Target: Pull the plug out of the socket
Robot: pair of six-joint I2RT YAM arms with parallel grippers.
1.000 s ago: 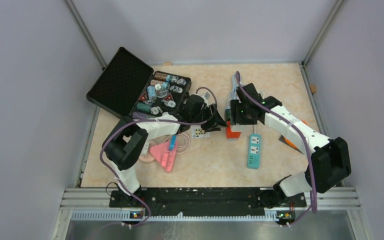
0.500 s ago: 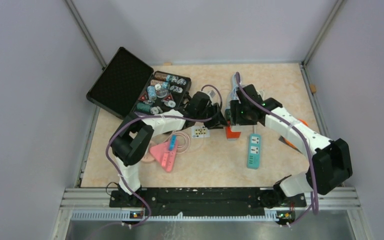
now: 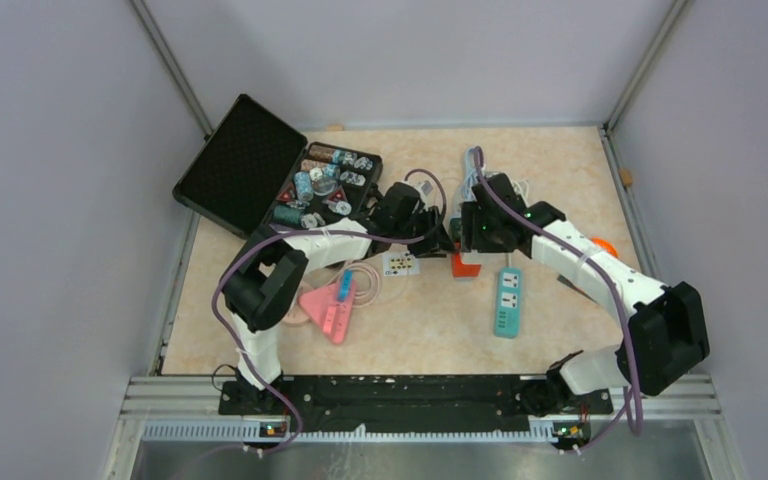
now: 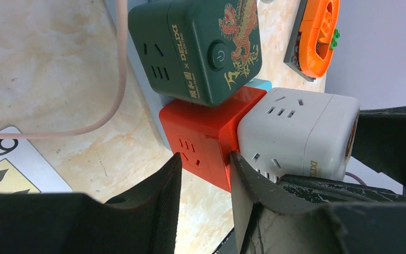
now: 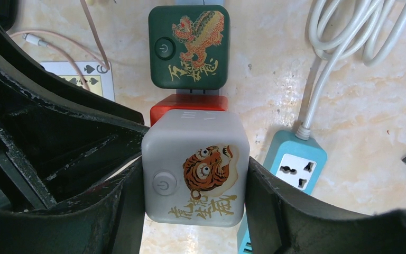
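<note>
Right claw still clamps white cube, arm shifted slightly.

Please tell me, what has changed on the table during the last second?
The left hand turned slightly and now straddles the red cube. The right hand stays closed on the white cube. The green cube, teal power strip and black case did not move.
</note>
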